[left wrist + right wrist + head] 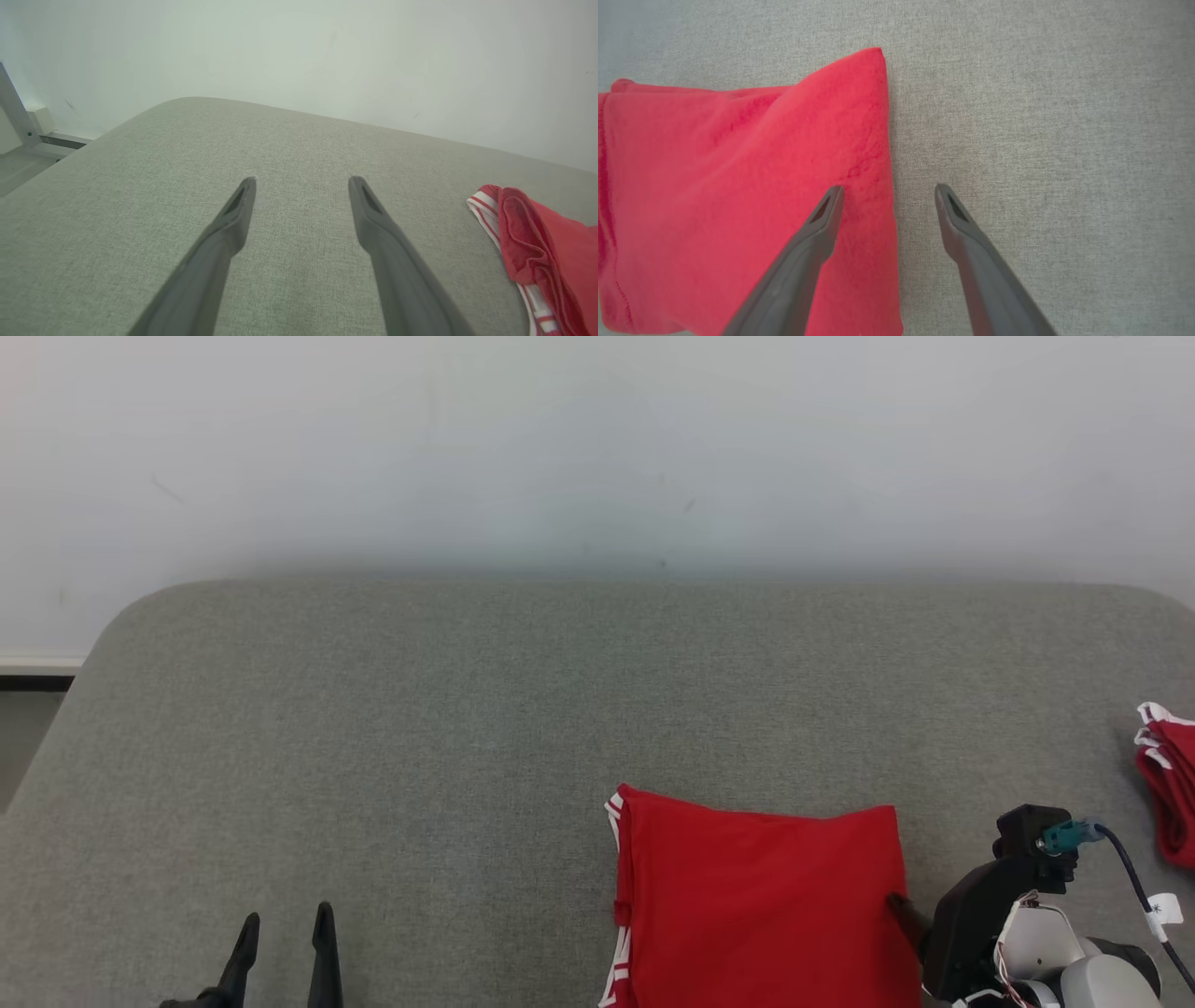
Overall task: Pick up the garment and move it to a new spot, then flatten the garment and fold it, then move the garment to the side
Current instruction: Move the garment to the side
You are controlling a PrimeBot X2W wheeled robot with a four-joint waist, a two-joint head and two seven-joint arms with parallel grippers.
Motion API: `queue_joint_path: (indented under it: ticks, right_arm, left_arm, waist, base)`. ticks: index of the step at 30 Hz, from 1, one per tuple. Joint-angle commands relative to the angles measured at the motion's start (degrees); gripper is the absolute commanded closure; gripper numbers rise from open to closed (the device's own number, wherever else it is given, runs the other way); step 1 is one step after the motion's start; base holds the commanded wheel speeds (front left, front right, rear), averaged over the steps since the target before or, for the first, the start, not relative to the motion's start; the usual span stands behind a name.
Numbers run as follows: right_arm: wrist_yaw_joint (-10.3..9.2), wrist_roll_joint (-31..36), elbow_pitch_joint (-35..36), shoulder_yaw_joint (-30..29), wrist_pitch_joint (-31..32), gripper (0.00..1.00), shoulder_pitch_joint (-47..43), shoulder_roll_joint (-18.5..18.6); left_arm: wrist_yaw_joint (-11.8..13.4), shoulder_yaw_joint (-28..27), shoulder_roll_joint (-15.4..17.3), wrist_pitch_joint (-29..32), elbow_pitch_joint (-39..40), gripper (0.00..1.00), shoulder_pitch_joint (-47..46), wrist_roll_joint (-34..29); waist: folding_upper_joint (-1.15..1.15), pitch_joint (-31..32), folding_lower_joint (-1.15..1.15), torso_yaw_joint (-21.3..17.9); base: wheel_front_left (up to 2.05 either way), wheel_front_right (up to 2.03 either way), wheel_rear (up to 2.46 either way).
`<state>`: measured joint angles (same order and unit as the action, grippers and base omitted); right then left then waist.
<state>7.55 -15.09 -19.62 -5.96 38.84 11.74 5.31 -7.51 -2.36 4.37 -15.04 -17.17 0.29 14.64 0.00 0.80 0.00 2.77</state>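
Red fabric garment [761,905], folded into a rough rectangle with white-striped trim along its left edge, lies flat on the grey woven padded surface [373,728]. From the head camera I see it at the near side, right of the middle, with its lower part cut off by the bottom of the picture. Its far edge is fairly straight and the top layer looks smooth, with a small bunched fold at the left side.

My right gripper [889,186] sits at the garment's right edge with its two dark fingers spread wide. In its wrist camera one finger [817,224] is over the red cloth just inside that edge and the other is over bare grey fabric just beside it, so the edge runs between them. It holds nothing. I cannot tell whether the fingertip over the cloth touches it.

My left gripper [288,913] is at the lower left, well apart from the garment, fingers spread wide and empty over bare grey surface. Its wrist camera catches the garment's striped left edge off to the side.

A second heap of red cloth with white trim [1167,784] lies at the far right edge of the surface, apart from the folded piece. A plain white wall [560,448] stands behind.
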Motion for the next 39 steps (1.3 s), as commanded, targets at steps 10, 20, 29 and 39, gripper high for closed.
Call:
queue_joint_path:
  ticks: [10,20,29,39]
  right_arm:
    - [-0.15,1.88,-2.83,-2.63,4.73,0.0,2.93,-1.18]
    - [-0.15,4.77,-5.18,0.77,7.68,1.0,4.35,-0.02]
    - [-0.16,5.34,-0.55,8.82,9.53,1.0,15.25,7.52]
    - [-0.16,2.23,4.94,16.72,16.99,1.0,28.3,14.64]
  left_arm:
    - [0.07,1.11,-0.34,-0.17,0.45,0.0,-2.72,0.52]
    - [0.07,2.0,-0.8,-0.17,1.14,0.0,-4.33,0.92]
    - [0.07,2.28,-1.13,-0.17,4.78,0.0,-5.94,0.76]
    - [0.06,3.65,-1.44,-0.16,8.86,0.0,-8.31,0.84]
  waist:
    - [0.0,-5.1,0.0,4.88]
    - [0.0,-8.06,0.0,5.93]
    - [0.0,-10.27,0.0,0.88]
    - [0.0,-14.62,0.0,-9.58]
  base:
    - [0.0,0.0,0.0]
    - [0.0,0.0,0.0]
    - [0.0,0.0,0.0]
    - [0.0,0.0,0.0]
